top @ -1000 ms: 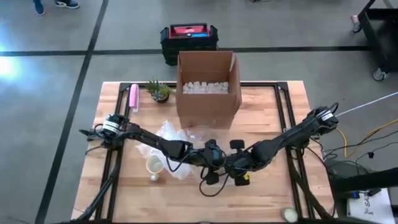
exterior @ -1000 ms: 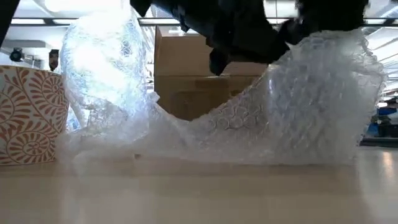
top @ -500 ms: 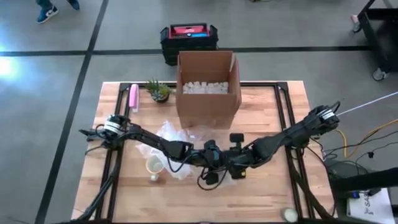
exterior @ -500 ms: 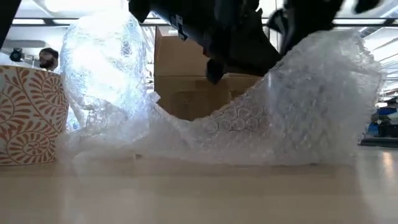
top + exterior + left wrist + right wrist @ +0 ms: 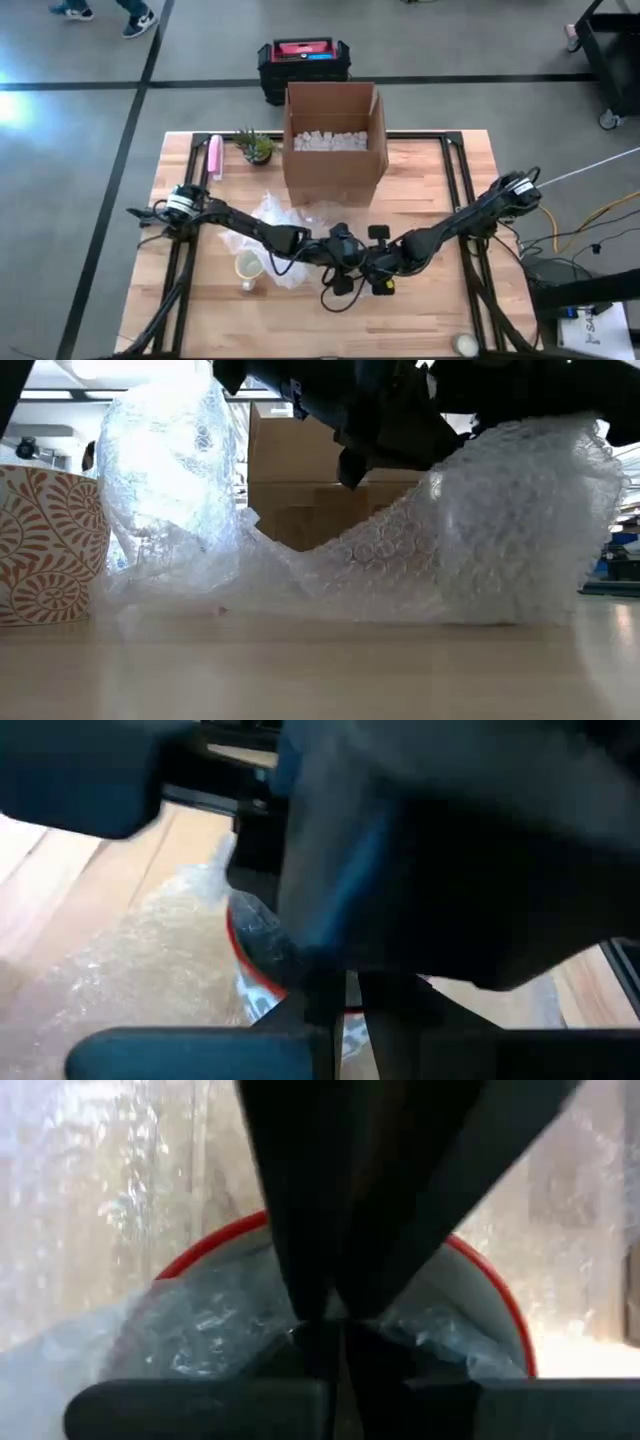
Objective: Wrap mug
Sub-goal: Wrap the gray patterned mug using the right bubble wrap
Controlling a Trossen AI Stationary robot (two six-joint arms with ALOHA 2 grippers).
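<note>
Bubble wrap [image 5: 480,530] lower | right claw [image 5: 378,283] clamped on it | left claw [image 5: 340,262] unclear

The wooden desk [image 5: 430,310] carries an open cardboard box [image 5: 334,140] at its far middle, with a small potted plant [image 5: 256,146] and a pink object [image 5: 214,156] beside it. Crumpled bubble wrap [image 5: 278,222] lies near the centre, a patterned cup [image 5: 247,268] just beside it.

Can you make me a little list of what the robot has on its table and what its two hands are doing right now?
being wrapped: red-rimmed mug under the bubble wrap
left gripper: table middle, over the wrap
right gripper: beside the left one; fingers closed over the mug's mouth
patterned cup: upright, left of the wrap, unwrapped
cardboard box: open, holding white packing bits
also there: small potted plant, pink object
</note>
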